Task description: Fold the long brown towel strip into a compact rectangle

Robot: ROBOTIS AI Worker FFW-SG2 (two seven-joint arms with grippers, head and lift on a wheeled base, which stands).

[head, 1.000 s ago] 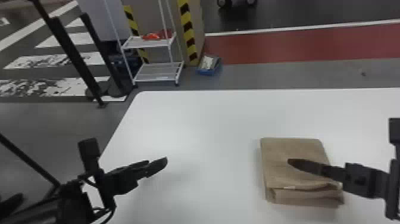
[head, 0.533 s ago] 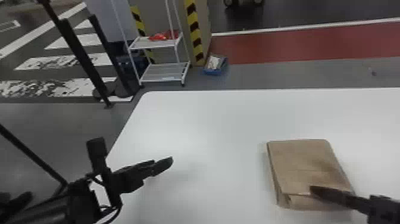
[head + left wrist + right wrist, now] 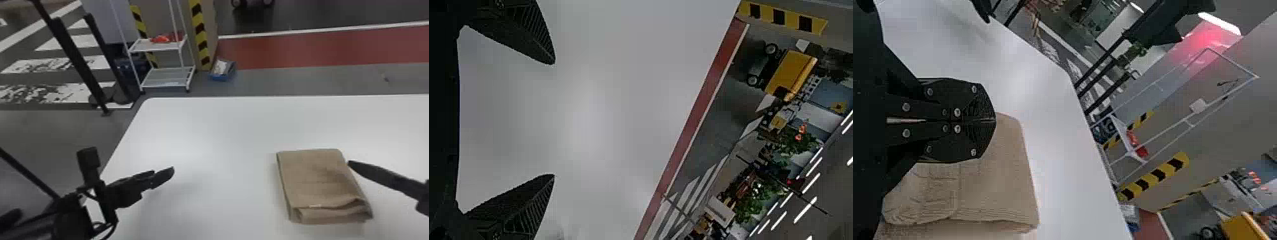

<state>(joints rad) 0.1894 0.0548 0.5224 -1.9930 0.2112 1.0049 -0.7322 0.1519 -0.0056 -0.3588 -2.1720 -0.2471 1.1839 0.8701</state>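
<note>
"Desk [image 3: 223, 127], white, smooth and round-cornered: what is seen over its left part?"

"The left hand [image 3: 163, 173], black with two flat fingers, is held out there. In the left wrist view its fingers [image 3: 536, 42] are spread wide, and nothing is gripped between them."

"And farther right?"

"The towel strip [image 3: 312, 178], brown and of soft-looking cloth, is laid flat on the desk, folded into a compact rectangle. Stacked layers are shown along its near edge, where a small pale mark [image 3: 315, 206] can be made out."

"What is found at the far right?"

"The right hand [image 3: 349, 163], black and two-fingered as well, is placed right by the towel's right edge, nearer the far corner. Its fingers [image 3: 980, 107] are brought together, with no cloth caught between them."

"Is the towel touched?"

"No, the right hand is held above it."
</note>
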